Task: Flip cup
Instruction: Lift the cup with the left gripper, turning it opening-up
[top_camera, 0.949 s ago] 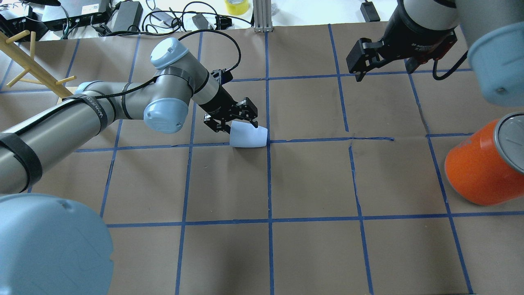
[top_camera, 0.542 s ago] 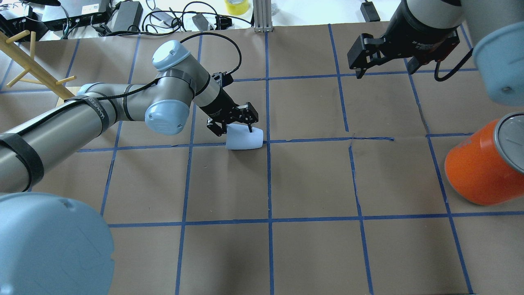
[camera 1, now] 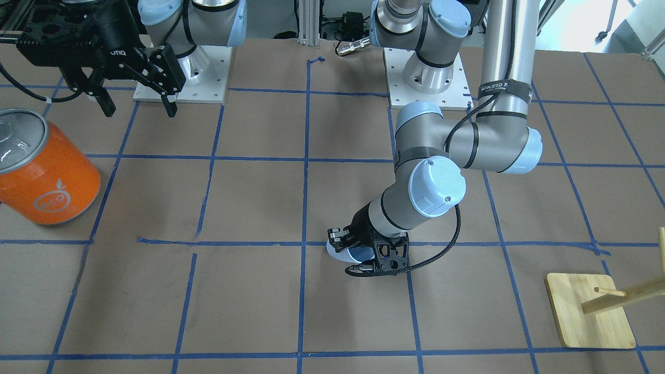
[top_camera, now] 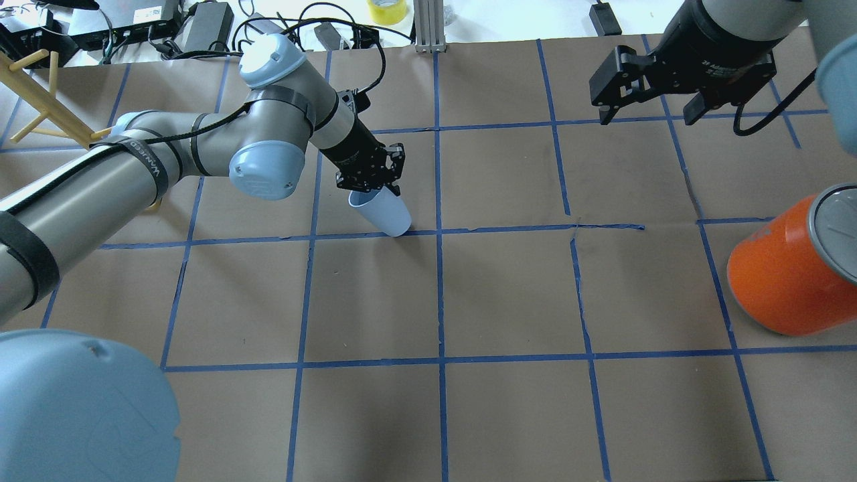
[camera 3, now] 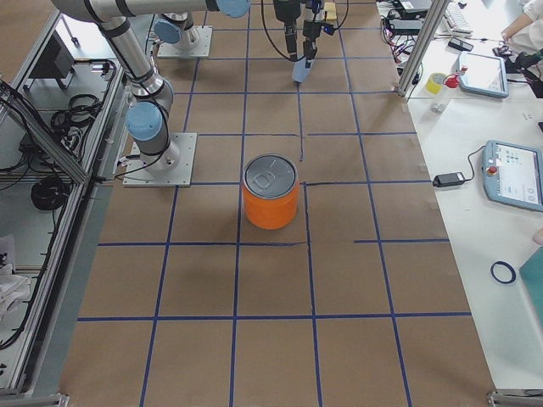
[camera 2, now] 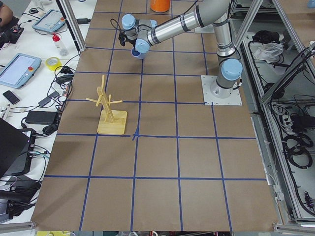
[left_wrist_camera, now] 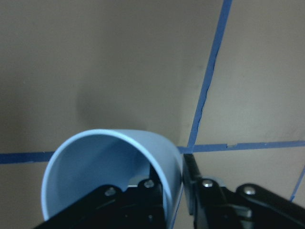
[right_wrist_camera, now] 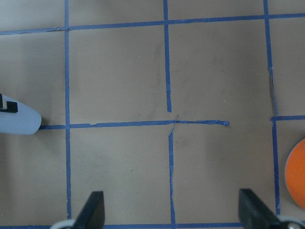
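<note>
Closest in, the left wrist camera looks into the open mouth of the cup (left_wrist_camera: pixel 114 162) and shows what no other view does: the left claw (left_wrist_camera: pixel 174 186) is clamped on the cup's wall at the rim, one finger (left_wrist_camera: pixel 147 191) inside the cup and the other outside it. From overhead the same cup (top_camera: pixel 381 213) is pale blue and tilted, its mouth up under the left claw (top_camera: pixel 375 191) and its rounded base down by a blue tape line (top_camera: pixel 509 229) on the table (top_camera: pixel 509 301). It sits well apart from the orange can (top_camera: pixel 783 274), out toward the robot's left side. Whether the base touches the table cannot be told. The front-facing view hides most of the cup (camera 1: pixel 340 253) behind the wrist but alone shows the fruit logo on the can (camera 1: pixel 47 176). Past the can, farther from the robot, the right claw (top_camera: pixel 648 114) hangs above the table with its fingers spread wide apart and nothing between them. Its own camera shows both fingertips (right_wrist_camera: pixel 93 210) at the bottom edge, the cup's base (right_wrist_camera: pixel 19 121) at one side and a sliver of the can (right_wrist_camera: pixel 295 176) at the other. Farthest from the can, on the robot's left, stands a wooden rack (camera 1: pixel 592 311).
</note>
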### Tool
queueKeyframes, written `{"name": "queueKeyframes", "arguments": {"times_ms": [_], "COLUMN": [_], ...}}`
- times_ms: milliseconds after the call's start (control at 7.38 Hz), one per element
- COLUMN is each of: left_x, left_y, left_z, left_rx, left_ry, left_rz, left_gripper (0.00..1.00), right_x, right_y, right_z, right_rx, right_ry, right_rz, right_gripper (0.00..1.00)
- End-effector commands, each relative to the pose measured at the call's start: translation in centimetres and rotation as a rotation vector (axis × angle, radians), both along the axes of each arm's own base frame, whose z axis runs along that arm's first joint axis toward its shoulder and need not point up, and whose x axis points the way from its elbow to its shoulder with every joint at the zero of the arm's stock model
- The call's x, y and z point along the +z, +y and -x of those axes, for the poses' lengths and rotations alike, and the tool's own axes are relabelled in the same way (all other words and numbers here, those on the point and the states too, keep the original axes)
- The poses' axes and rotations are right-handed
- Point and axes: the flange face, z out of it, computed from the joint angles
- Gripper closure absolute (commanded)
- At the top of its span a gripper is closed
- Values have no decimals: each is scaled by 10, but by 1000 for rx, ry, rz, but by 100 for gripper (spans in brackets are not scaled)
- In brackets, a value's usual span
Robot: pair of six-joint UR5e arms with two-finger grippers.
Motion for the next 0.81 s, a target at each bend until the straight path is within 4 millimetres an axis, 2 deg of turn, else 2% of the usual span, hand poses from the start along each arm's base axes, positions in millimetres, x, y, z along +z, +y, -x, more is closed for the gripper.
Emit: {"name": "queueKeyframes", "arguments": {"times_ms": [0, 271, 407, 678], "left_x": [13, 46, 63, 77], "left_y": [-2, -13, -20, -30], "left_z": [-3, -4, -12, -25], "left_rx": [-5, -21, -58, -144], "left_ry": [-93, -224, -326, -398], "left_rz": [42, 119, 165, 220], "left_gripper": [100, 100, 100, 100], "right_x": [-1, -1, -1, -2], "right_y": [1, 1, 1, 0], "right_z": [2, 1, 2, 2], "right_rx": [-3, -1, -2, 1], "right_ry": [7, 7, 11, 12], "right_rz": [-8, -8, -8, -10], "right_gripper": [0, 0, 0, 0]}}
